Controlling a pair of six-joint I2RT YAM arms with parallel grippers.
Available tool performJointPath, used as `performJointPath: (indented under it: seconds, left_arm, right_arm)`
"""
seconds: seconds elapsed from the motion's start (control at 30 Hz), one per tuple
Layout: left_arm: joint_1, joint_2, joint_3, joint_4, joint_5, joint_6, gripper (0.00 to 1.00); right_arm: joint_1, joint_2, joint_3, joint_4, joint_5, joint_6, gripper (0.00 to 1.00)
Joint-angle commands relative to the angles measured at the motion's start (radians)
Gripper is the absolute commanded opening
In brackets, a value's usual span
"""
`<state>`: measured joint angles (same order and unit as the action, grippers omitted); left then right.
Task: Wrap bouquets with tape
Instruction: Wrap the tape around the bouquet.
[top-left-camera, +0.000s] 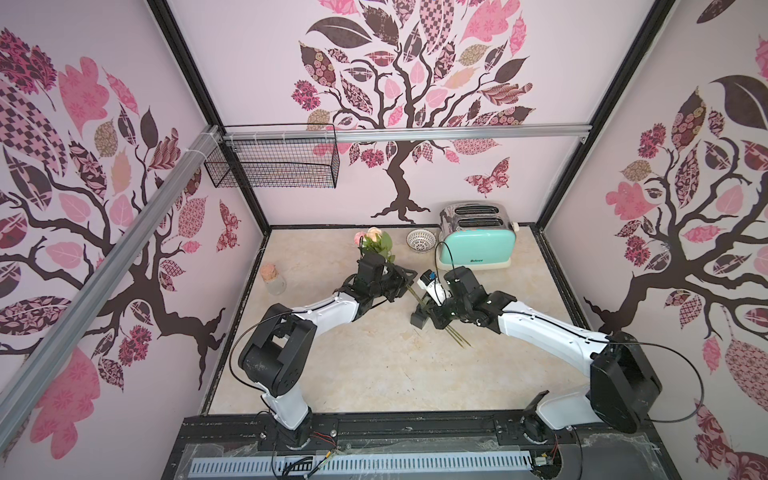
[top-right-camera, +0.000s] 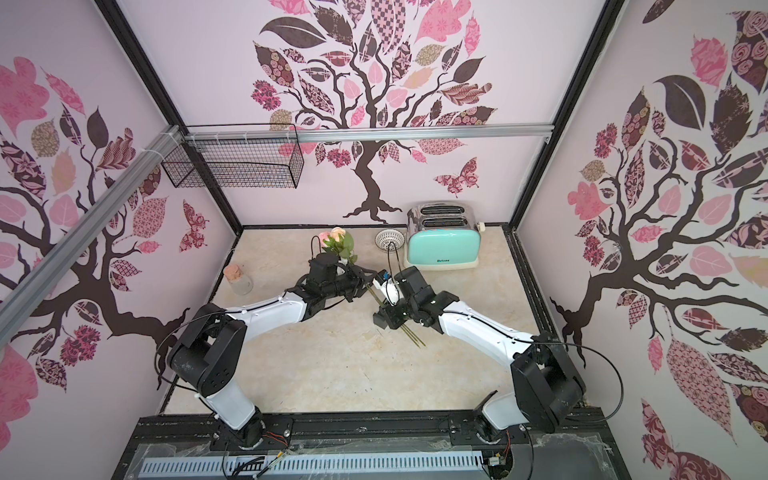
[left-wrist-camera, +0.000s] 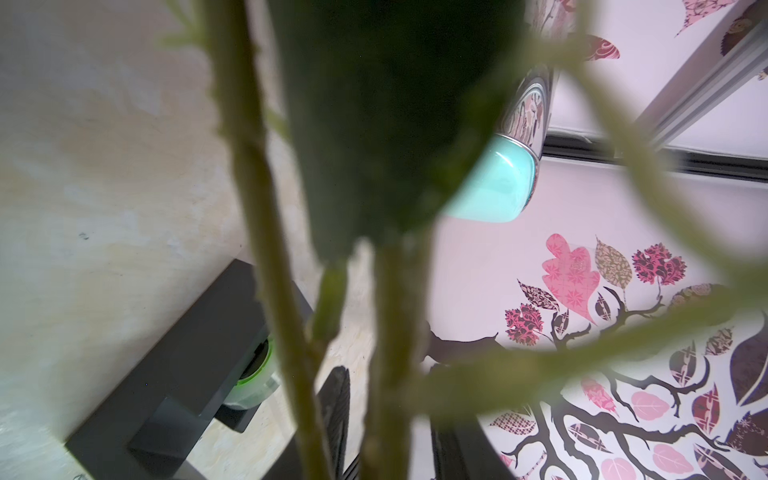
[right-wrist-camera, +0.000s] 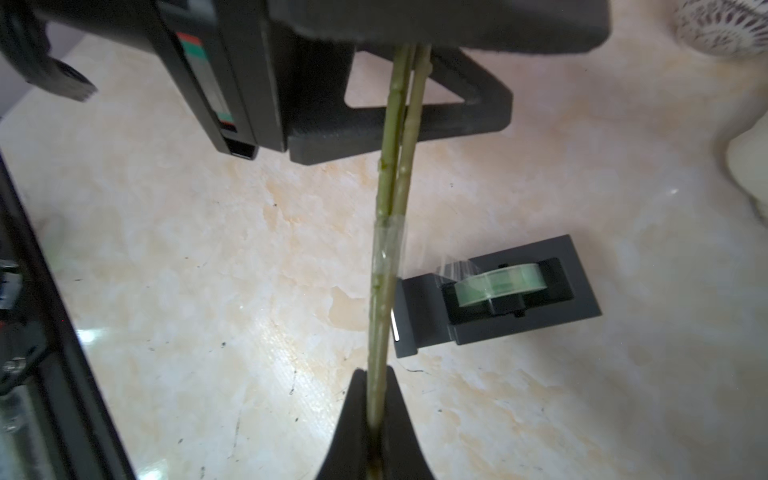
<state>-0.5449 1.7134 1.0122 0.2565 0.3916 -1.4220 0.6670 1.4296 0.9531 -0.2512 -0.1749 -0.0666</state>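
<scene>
Right wrist view, right fingers (right-wrist-camera: 351, 428) clamped on bouquet stems (right-wrist-camera: 392, 187)

Toaster (top-left-camera: 478, 247): small dark brand word on mint front, low centre. Same word on toaster (top-right-camera: 442, 247) in both top views. Begins with B, reads roughly "Belinee"; letters too small for certainty. Sticker (right-wrist-camera: 206, 79) on black casing (right-wrist-camera: 249, 83), right wrist view: red band, grey middle, green band; any print on it blurred, unreadable.

A mint toaster (top-left-camera: 478, 245) stands beside a white strainer bowl (top-left-camera: 421, 241); a corked jar (top-left-camera: 274, 280) sits well apart.
</scene>
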Motion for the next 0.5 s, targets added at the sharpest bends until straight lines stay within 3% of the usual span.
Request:
performJointPath:
  seconds: [0.0,0.23,0.47]
  left_arm:
    - [-0.006,-0.038,0.003,-0.072,0.011,-0.003,0.35]
    - [-0.005,-0.013,0.029,-0.088,0.037,-0.031,0.28]
    - [-0.005,0.025,0.043,-0.079,0.056,-0.05,0.09]
  right_arm:
    - [0.051,-0.038,0.007,0.044,0.234,-0.135,0.0]
    - [0.138,-0.088,-0.082,0.161,0.468,-0.283,0.0]
    - [0.22,-0.101,-0.155,0.262,0.633,-0.399,0.0]
